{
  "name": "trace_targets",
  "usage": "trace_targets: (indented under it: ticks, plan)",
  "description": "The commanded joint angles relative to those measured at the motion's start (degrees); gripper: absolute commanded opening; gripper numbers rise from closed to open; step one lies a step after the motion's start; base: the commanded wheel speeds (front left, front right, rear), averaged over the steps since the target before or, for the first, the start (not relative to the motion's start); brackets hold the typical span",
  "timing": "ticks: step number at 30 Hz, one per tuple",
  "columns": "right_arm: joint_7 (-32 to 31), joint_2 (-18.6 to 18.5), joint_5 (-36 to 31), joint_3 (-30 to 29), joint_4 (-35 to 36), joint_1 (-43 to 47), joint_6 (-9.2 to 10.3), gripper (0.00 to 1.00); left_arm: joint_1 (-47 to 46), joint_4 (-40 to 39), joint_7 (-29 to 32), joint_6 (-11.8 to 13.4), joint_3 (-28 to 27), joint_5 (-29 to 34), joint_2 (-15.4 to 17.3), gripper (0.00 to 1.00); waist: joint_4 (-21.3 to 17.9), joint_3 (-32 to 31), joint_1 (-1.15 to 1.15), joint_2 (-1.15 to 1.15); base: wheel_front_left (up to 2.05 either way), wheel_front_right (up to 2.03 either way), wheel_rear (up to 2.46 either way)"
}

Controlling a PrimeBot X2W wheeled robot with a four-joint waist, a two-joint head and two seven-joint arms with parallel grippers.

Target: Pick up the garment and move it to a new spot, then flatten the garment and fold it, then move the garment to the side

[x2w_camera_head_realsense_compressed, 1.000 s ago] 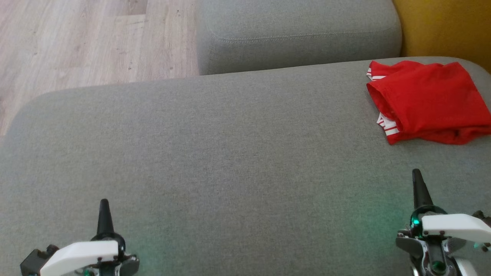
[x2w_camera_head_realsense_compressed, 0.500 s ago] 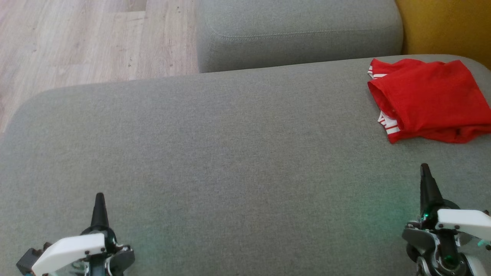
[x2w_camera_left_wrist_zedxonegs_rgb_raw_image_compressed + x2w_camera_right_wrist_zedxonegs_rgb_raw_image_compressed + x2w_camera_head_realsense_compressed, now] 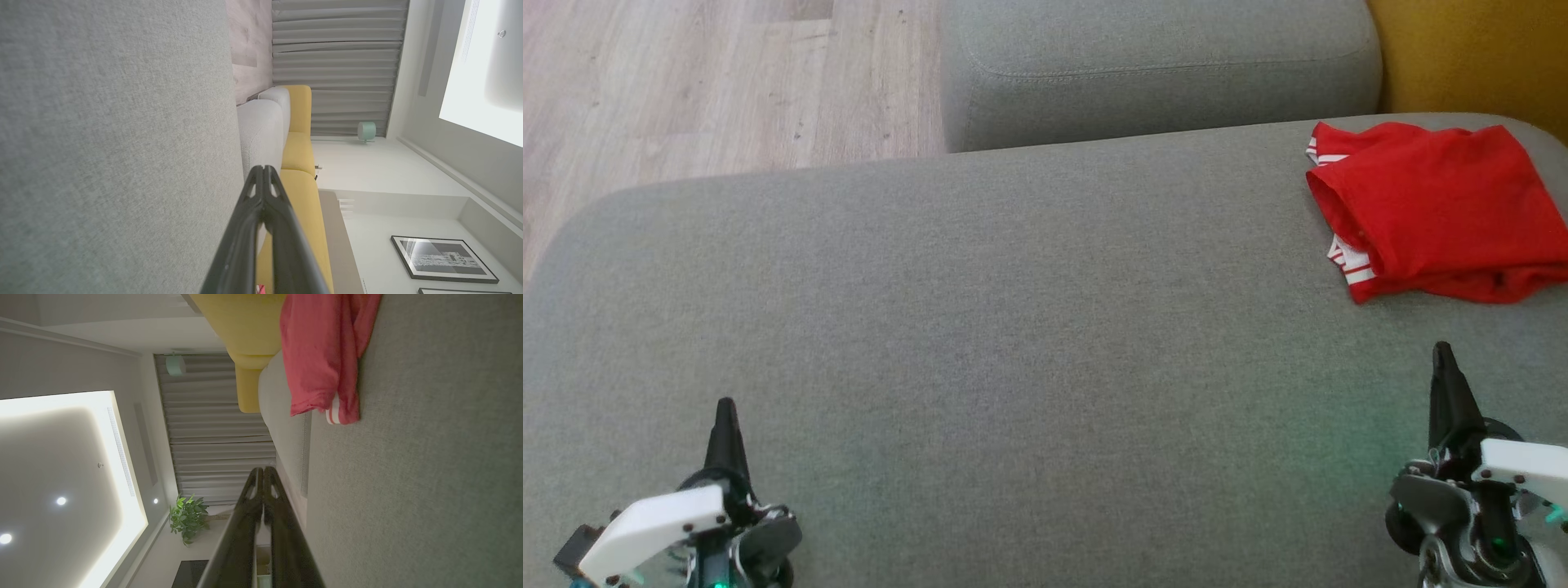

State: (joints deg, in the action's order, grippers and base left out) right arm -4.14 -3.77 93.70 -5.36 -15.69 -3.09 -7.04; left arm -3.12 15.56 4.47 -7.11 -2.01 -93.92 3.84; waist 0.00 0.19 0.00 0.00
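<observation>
Red garment at far-R edge of grey cushion, rest open. L jaws, R jaws closed tight, empty.

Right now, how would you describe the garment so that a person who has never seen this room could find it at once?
Look at the wide grey sofa seat and go to its far right corner, next to the yellow cushion. The garment lies there, loosely folded. Its bright red colour and the white stripes at its left edge set it apart from the plain grey fabric around it.
</observation>
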Motion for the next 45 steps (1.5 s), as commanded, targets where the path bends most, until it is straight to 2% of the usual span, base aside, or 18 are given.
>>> trace_targets:
  ticks: [1,45]
  plan:
    - [-0.6,-0.6,0.3,1.0,1.8,-2.9,-0.45,0.0,-2.9,-1.6,0.2,-0.4,-2.2,-0.1,0.7,0.0,0.0,0.0,0.0,0.0,0.0,0.0,0.0]
    - [-1.4,0.0,-0.5,0.1,1.7,-3.0,-0.45,0.0,-3.0,-1.6,1.0,-0.4,-3.2,0.7,0.0,0.0,0.0,0.0,0.0,0.0,0.0,0.0,0.0]
